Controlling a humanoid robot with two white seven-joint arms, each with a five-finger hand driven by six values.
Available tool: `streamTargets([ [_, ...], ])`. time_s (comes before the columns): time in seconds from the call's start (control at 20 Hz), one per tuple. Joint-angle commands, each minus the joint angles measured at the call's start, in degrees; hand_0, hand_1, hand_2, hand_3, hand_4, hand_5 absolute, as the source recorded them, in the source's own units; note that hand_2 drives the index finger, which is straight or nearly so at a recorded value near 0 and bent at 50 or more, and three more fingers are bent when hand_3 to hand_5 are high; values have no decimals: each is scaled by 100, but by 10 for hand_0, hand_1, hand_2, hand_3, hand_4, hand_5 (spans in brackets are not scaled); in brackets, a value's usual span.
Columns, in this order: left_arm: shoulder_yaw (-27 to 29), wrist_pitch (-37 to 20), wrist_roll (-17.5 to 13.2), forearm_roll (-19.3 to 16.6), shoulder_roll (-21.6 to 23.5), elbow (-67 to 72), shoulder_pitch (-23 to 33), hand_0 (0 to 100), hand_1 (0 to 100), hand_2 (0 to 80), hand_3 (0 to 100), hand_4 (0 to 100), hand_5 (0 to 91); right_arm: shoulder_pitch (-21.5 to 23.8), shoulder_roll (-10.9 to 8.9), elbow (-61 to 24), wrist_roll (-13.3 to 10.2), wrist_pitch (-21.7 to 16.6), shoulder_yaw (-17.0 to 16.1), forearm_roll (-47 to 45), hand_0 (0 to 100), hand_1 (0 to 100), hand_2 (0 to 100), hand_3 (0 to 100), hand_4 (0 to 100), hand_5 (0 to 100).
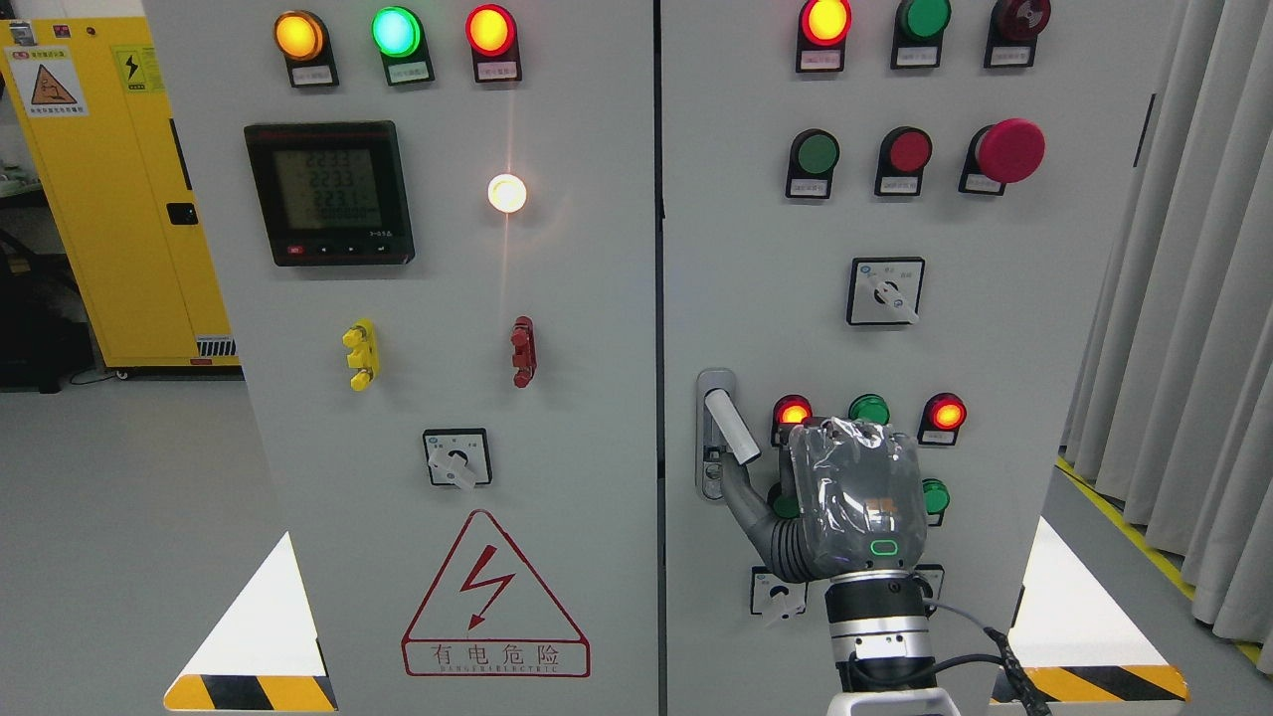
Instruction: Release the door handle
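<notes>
Door handle (729, 426) sits near the left edge of the cabinet's right door (1044, 298), just beside the dark seam between the two doors, a little below mid-height. We see it as a pale lever tilted out from its grey backplate, the lower end pointing down and right. Our right hand (845, 502), wrapped in clear plastic, comes up from the bottom edge right of the middle; its dark thumb (748, 497) reaches up to the lever's lower end and seems to touch it. The other fingers are hidden behind the back of the hand, so we cannot tell whether the hand clasps the lever or hangs loose.

Bare grey panel lies open to the left of the handle up to the seam, and above it as far as the rotary switch (885, 290). To the right, the lit red lamps (945, 413) and a green button (868, 409) crowd close to the hand.

The hand covers parts of the buttons behind it, and a lower switch (778, 595) is partly hidden by the wrist. The small labels under the lamps are too small to read, and the meter display (328, 192) on the left door (587, 447) is blurred. Below a red lightning triangle (494, 587) we read "有电危险".
</notes>
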Motion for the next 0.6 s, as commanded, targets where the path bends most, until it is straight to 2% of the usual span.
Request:
streamTargets([
  [0.0, 0, 2, -2, 0, 0, -70, 0, 120, 556, 0, 0, 0, 0, 11, -1, -19, -4, -4, -9, 0, 472, 359, 938, 1000, 1000, 1000],
  [0.55, 0, 2, -2, 0, 0, -70, 0, 120, 556, 0, 0, 0, 0, 11, -1, -72, -4, -4, -18, 0, 484, 361, 935, 1000, 1000, 1000],
])
